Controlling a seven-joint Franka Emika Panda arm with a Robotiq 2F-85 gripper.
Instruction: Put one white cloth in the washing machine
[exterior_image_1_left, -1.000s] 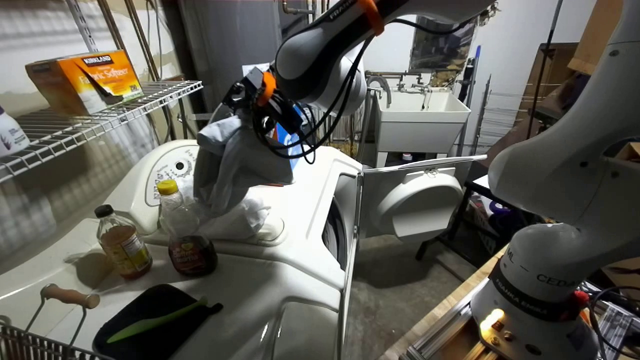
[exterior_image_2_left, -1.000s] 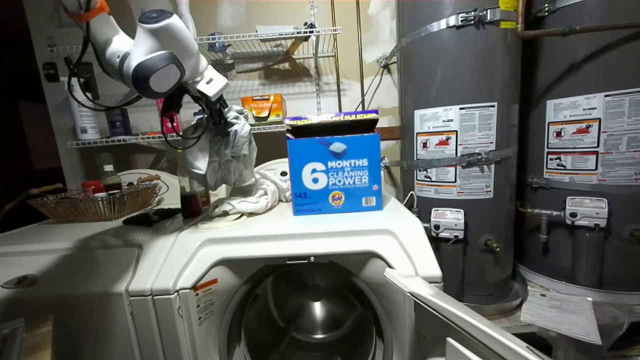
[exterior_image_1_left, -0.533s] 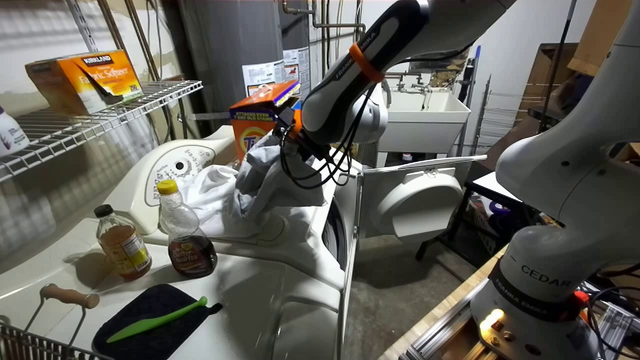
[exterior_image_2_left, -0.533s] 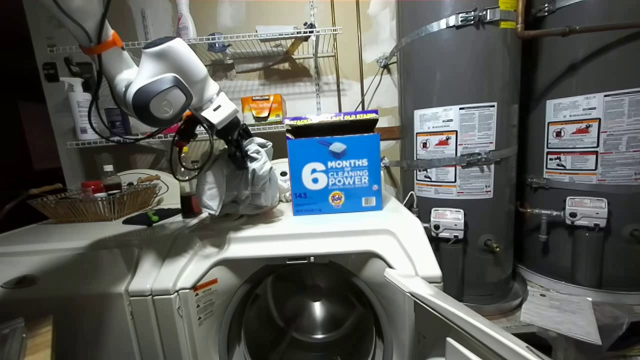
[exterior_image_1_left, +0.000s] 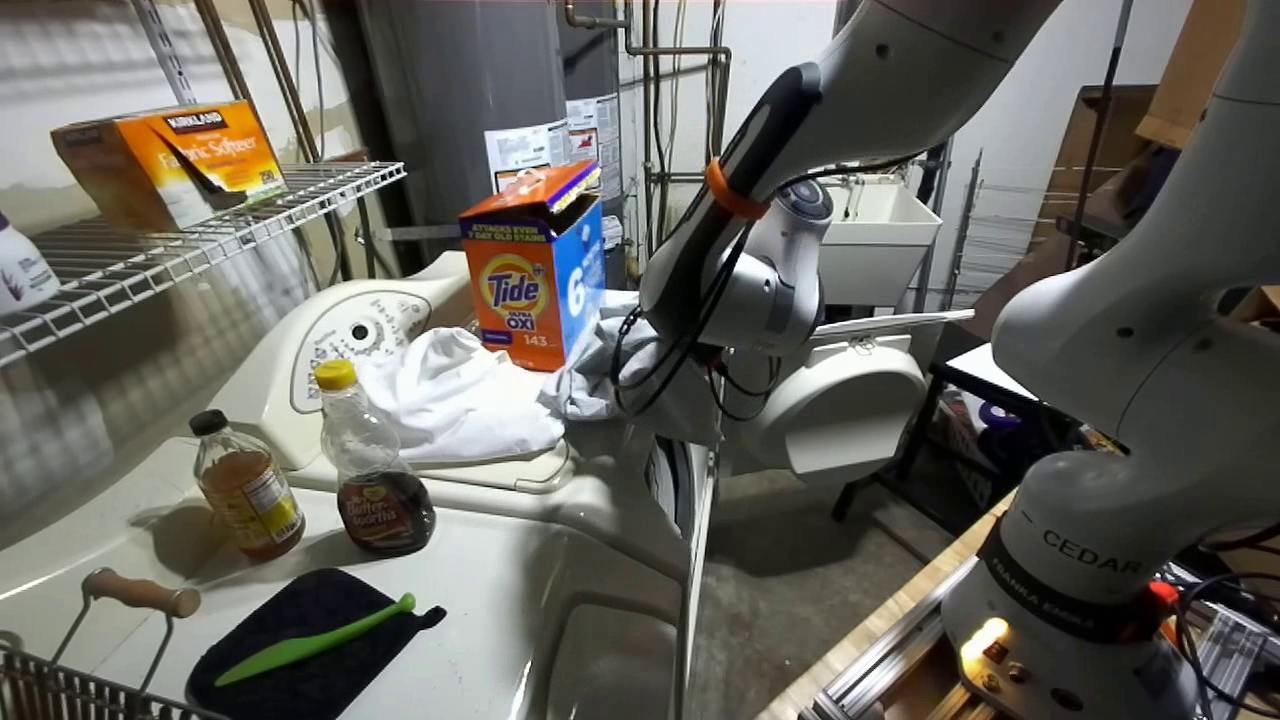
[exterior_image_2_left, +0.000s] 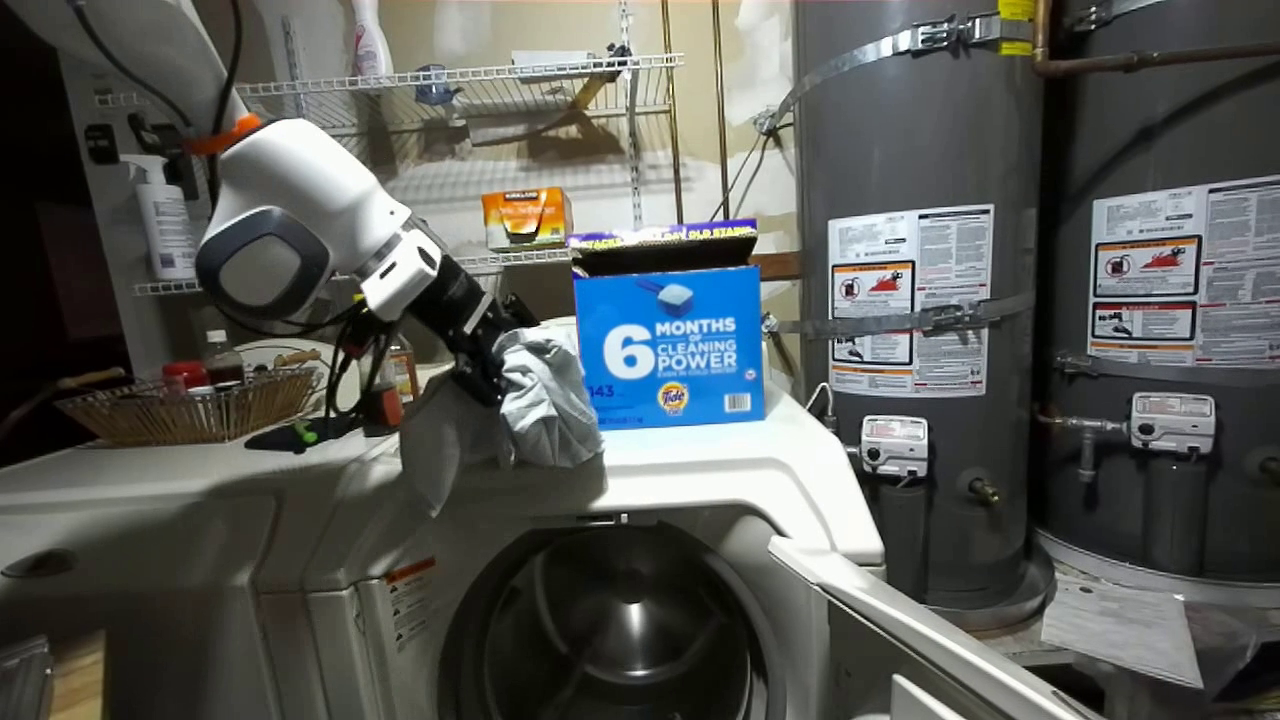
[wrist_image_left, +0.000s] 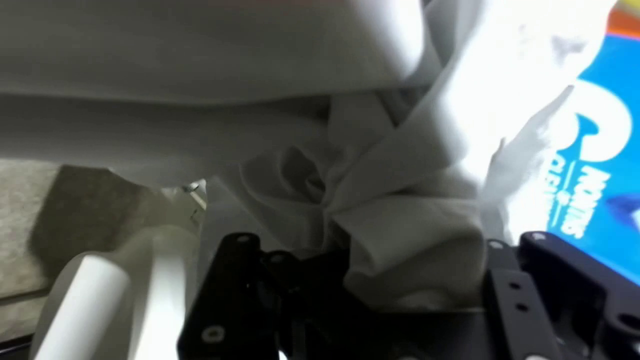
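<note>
Cloth (exterior_image_2_left: 550, 405) nearer door (exterior_image_1_left: 855, 440), clamped between jaws

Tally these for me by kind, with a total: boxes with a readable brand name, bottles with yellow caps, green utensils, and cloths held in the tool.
Branded, Kirkland box and Tide box: 2
Yellow-capped bottle: 1
Green utensil: 1
In the tool, white cloth: 1
Total: 5

The arm (exterior_image_1_left: 920, 75) I see is smooth and white, with black panels (exterior_image_1_left: 765, 135), an orange band (exterior_image_1_left: 734, 195) and looping black cables (exterior_image_1_left: 722, 282). Above its base (exterior_image_1_left: 1085, 665), dark letters (exterior_image_1_left: 1090, 553) read CEDAR; the gripper (wrist_image_left: 382, 250) is black, dotted with screws (wrist_image_left: 213, 334).
</note>
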